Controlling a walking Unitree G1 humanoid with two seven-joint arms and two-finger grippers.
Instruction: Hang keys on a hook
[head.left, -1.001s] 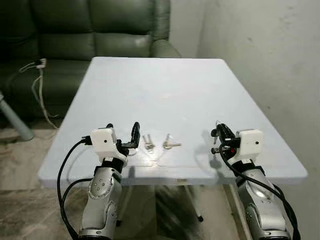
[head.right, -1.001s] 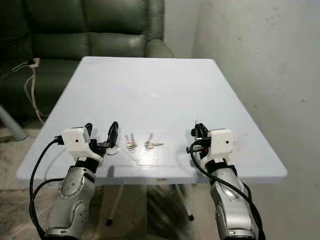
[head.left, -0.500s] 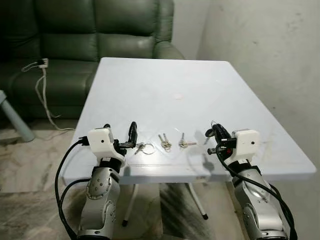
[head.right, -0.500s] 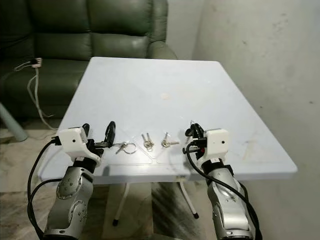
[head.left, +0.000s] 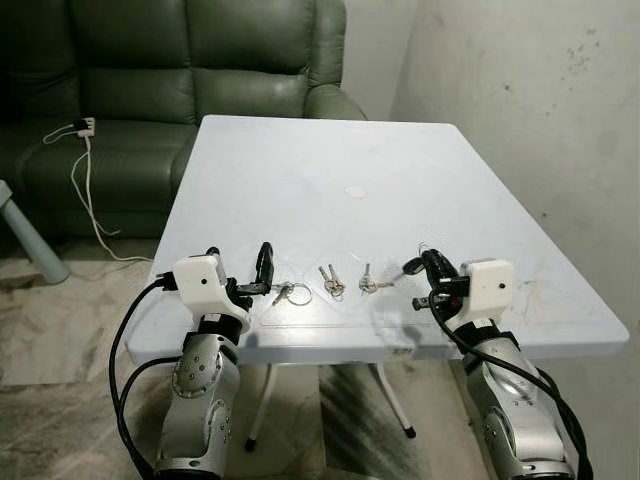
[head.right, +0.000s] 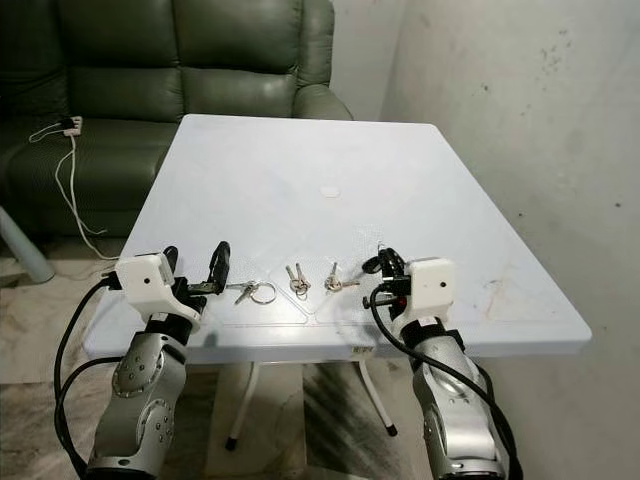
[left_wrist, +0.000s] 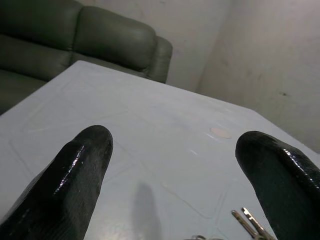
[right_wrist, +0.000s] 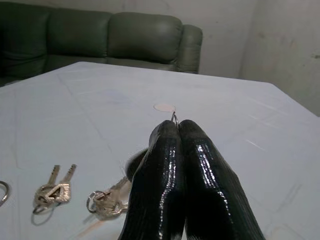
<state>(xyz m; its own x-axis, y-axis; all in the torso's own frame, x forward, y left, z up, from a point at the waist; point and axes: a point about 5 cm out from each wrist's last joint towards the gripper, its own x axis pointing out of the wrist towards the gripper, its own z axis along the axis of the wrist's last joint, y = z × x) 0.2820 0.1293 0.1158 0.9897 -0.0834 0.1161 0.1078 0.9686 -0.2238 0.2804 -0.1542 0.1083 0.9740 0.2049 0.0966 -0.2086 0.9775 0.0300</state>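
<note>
Three small key bunches lie in a row near the front edge of the pale table (head.left: 320, 160): one on a wide ring (head.left: 285, 293), a middle pair (head.left: 329, 281), and a third (head.left: 371, 284). My left gripper (head.left: 240, 262) hovers open just left of the ringed bunch, nothing between its fingers (left_wrist: 70, 185). My right gripper (head.left: 428, 264) is to the right of the third bunch, fingers (right_wrist: 170, 165) pressed shut on a thin wire key ring (right_wrist: 173, 118) poking out at the tips. A dark key head (head.left: 412, 265) hangs beside them.
A dark green sofa (head.left: 180, 60) stands behind the table, with a white power strip and cable (head.left: 85, 180) trailing to the floor at the left. A bare wall (head.left: 540, 120) runs close along the table's right side. A round mark (head.left: 356, 190) sits mid-table.
The table has shifted a little in the view. Both grippers now sit further left relative to the keys, uncovering the ringed bunch beside the left gripper. Right gripper stays shut.
</note>
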